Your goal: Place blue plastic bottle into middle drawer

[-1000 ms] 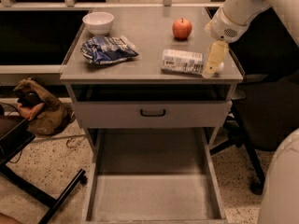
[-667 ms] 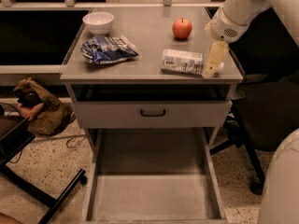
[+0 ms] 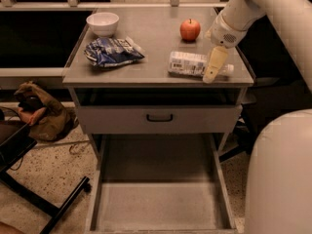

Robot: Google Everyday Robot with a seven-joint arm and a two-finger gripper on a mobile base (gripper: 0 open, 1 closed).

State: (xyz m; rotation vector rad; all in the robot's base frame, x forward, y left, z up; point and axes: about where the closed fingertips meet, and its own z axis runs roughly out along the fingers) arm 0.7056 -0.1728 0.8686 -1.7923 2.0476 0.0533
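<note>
Now at the right side of a grey cabinet top (image 3: pixel 151 38), the robot's gripper (image 3: pixel 214 66) hangs over the cap end of the blue plastic bottle (image 3: pixel 187 63). The bottle lies on its side near the front right corner, with its white cap pointing right. The gripper's pale tip crosses in front of the bottle's neck and hides the contact, so it cannot be told from this angle whether it has clamped on the bottle or merely stands over it. The arm (image 3: pixel 253 4) reaches in from the upper right, apparently so that it meets the bottle across its narrow width rather than along its length. Below, the middle drawer (image 3: pixel 158 208) stands pulled well out toward the camera, its flat floor bare. It seems set that way so the bottle can be carried forward off the front edge and lowered straight in. Between the top and that tray, a grey drawer front (image 3: pixel 195 123) with a black handle (image 3: pixel 159 117) sits closed, out of the path down. A red apple (image 3: pixel 190 29) rests behind the bottle, near it but apart. A white bowl (image 3: pixel 102 23) and a crumpled blue-and-white snack bag (image 3: pixel 113 51) lie well apart to the left, none of them in the way. The bottle is not yet in the drawer, and the grasp looks to be the step in hand.
</note>
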